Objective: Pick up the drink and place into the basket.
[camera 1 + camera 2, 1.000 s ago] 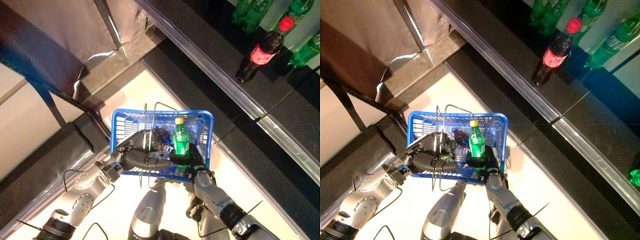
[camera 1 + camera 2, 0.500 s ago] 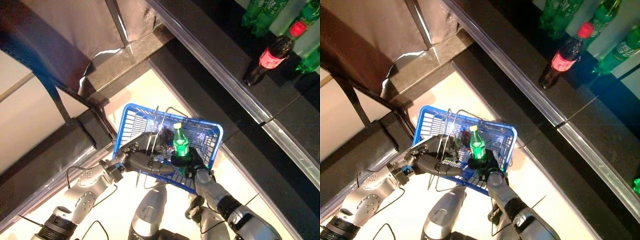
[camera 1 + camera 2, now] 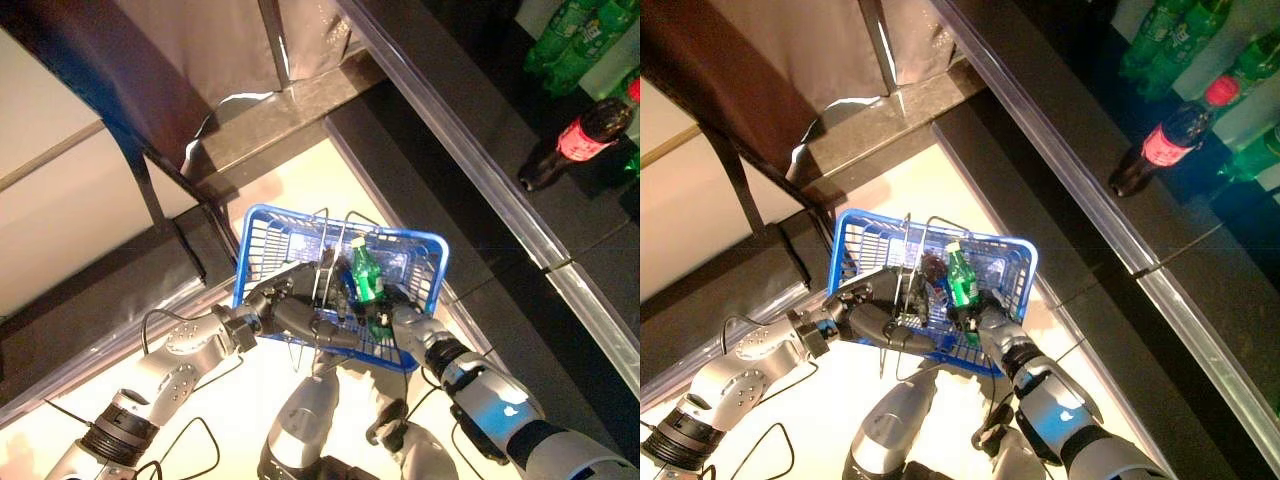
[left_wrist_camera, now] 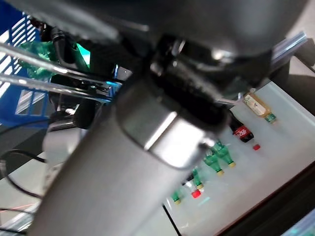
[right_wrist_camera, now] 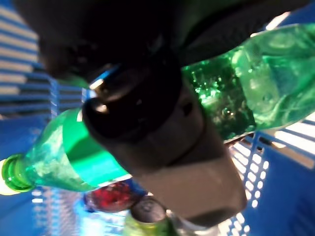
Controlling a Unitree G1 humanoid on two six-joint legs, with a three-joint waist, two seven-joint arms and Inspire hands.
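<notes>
The blue basket (image 3: 262, 250) hangs raised in front of me, and my left hand (image 3: 290, 315) is shut on its thin wire handles (image 3: 322, 280). My right hand (image 3: 400, 322) reaches over the basket's near rim and is shut on a green bottle (image 3: 366, 275) with a yellow cap. The bottle is tilted inside the basket. In the right wrist view my thumb (image 5: 147, 118) lies across the green bottle (image 5: 64, 167). Below the bottle a red drink (image 5: 110, 196) and a can (image 5: 147, 214) lie in the basket.
A dark counter with a metal rail (image 3: 480, 190) runs along the right. On it stand a cola bottle (image 3: 580, 140) and green bottles (image 3: 565, 40). A brown cloth and a dark frame (image 3: 150, 180) are at the upper left.
The camera has shifted. The green bottle has gone from upright to tilted and sits lower in the basket, still in my right hand. The left hand still holds the handles.
</notes>
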